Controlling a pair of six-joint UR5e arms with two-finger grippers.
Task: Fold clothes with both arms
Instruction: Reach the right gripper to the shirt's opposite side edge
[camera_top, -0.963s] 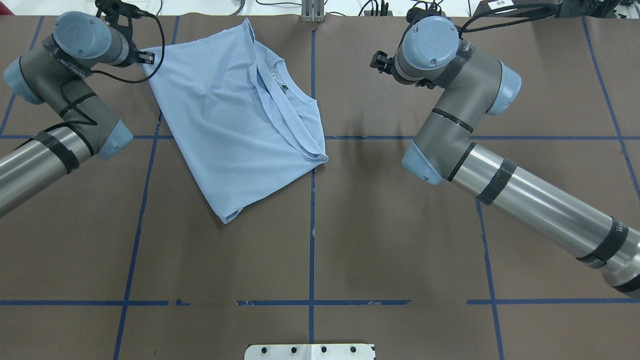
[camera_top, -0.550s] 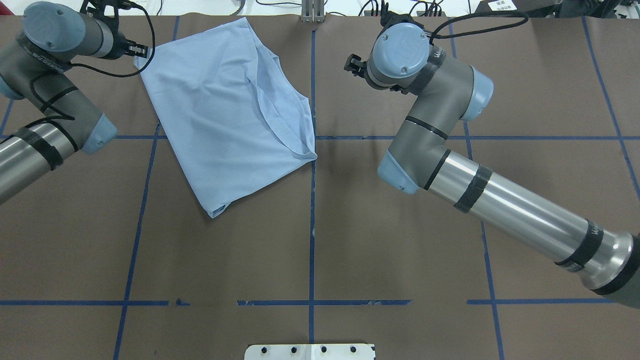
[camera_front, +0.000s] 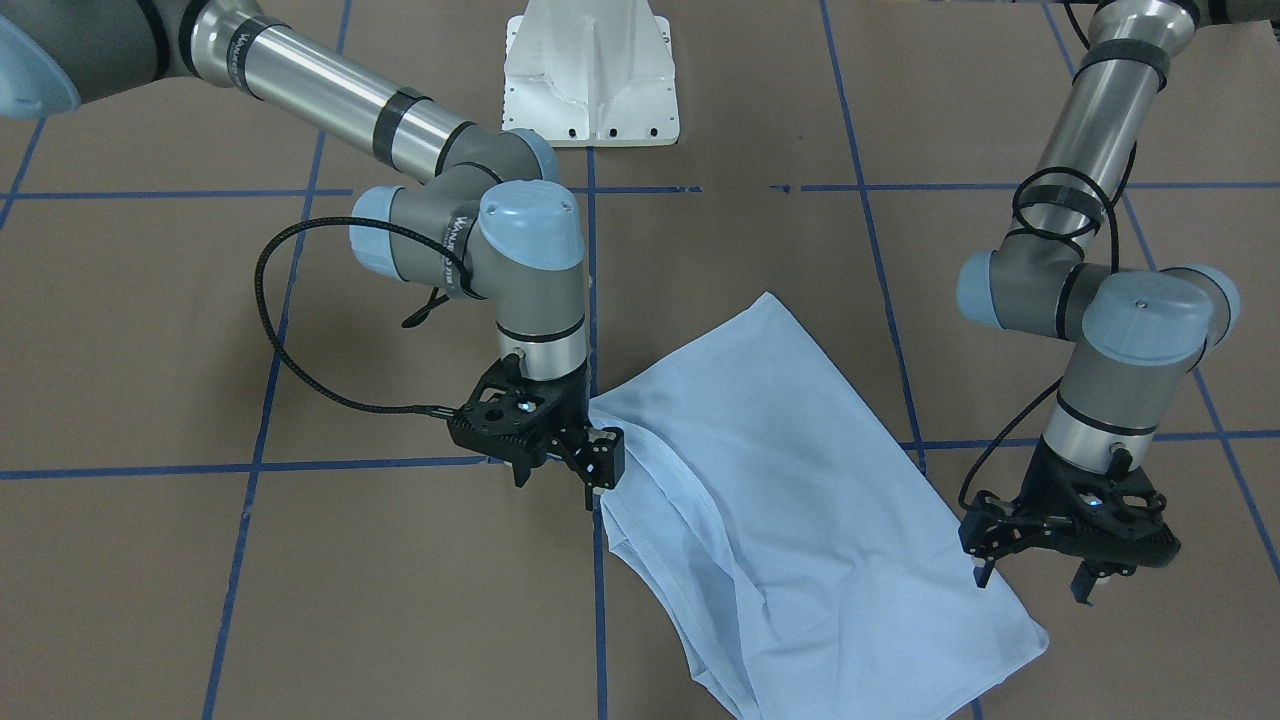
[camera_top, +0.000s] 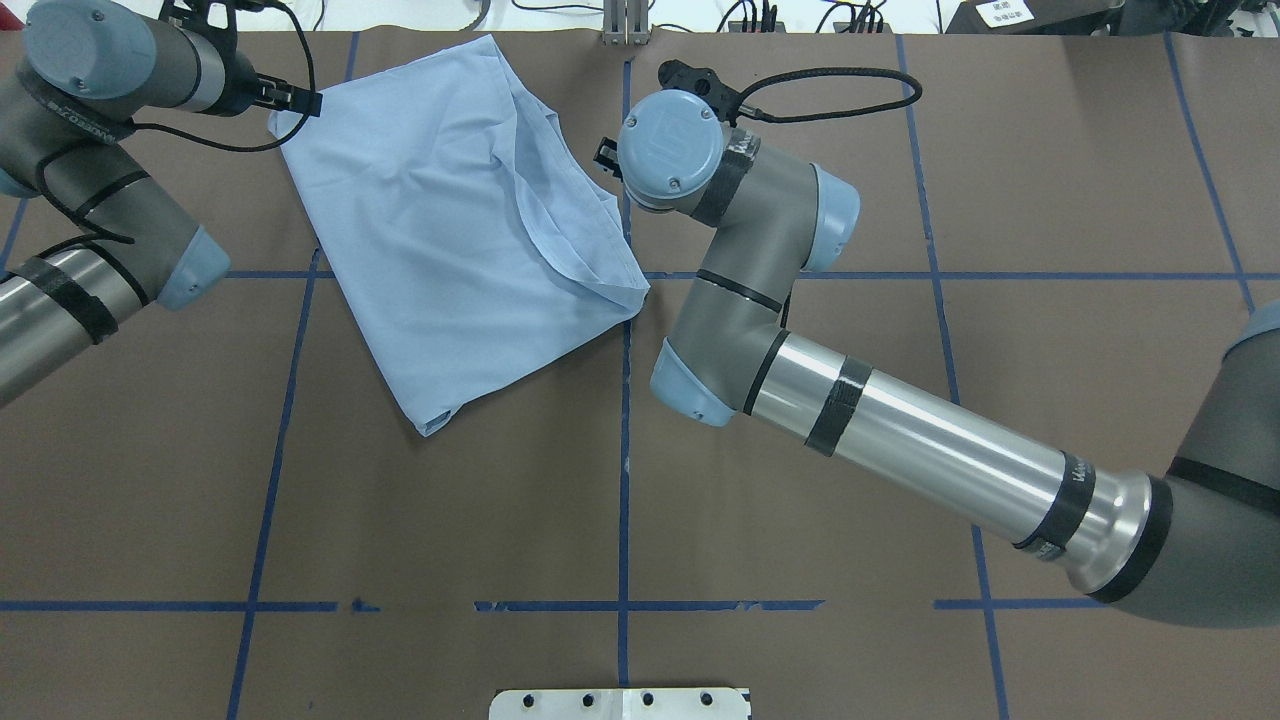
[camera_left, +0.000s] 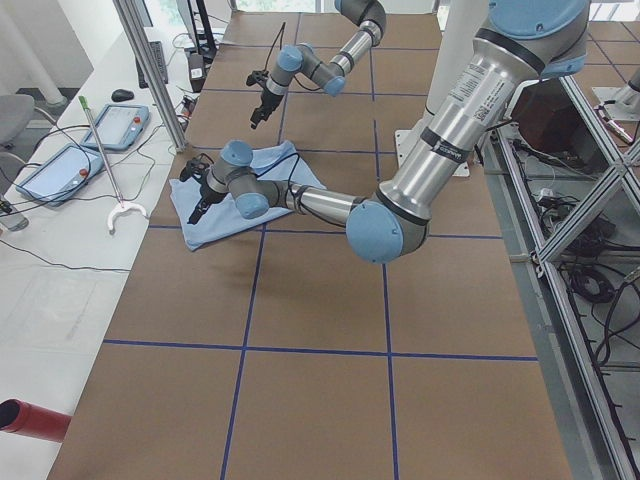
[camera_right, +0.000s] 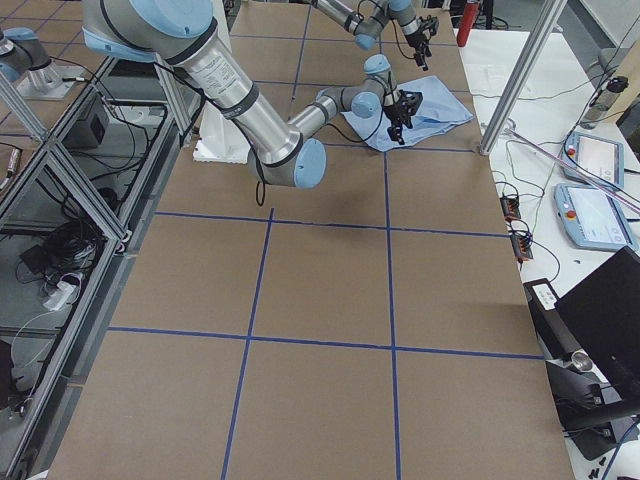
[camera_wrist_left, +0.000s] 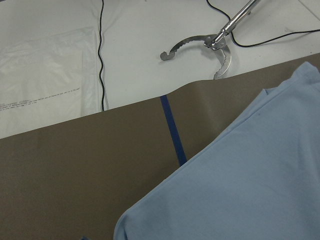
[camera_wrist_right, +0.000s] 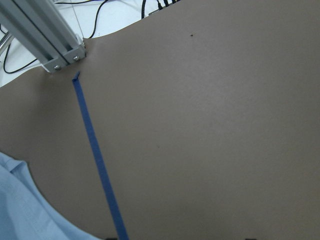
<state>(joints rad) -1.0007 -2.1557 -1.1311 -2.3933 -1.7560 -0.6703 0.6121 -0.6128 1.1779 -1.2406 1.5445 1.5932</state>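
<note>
Nearest the robot, the white pedestal (camera_front: 590, 70) stands at the bench (camera_top: 800, 500) edge, and blue tape lines (camera_top: 623, 480) cross the brown cover. Further out, the pale blue t-shirt (camera_top: 450, 250) lies folded flat between the 2 pincers. 1 corner points back toward the robot, and a curved doubled edge runs along the side facing the right pincer.

The right arm (camera_top: 900, 440) reaches in at that side. The right pincer (camera_front: 556, 485) points down with its fingers spread and nothing between them. 1 finger is just beside the shirt's edge; whether it touches the cloth cannot be told. Its wrist view shows mostly bare bench below, with cloth only in the lower left corner.

On the shirt's opposite side, at its far corner, the left arm (camera_top: 70, 290) holds the left pincer (camera_front: 1033, 585) above the bench, spread wide and empty. 1 finger is over the cloth's edge and the other over bare cover.

Beyond both pincers, past the bench's far edge, stands an aluminium post (camera_wrist_right: 45, 37). On the white surface there lie a black cable (camera_wrist_left: 101, 60) and a metal grabber tool (camera_wrist_left: 210, 45).
</note>
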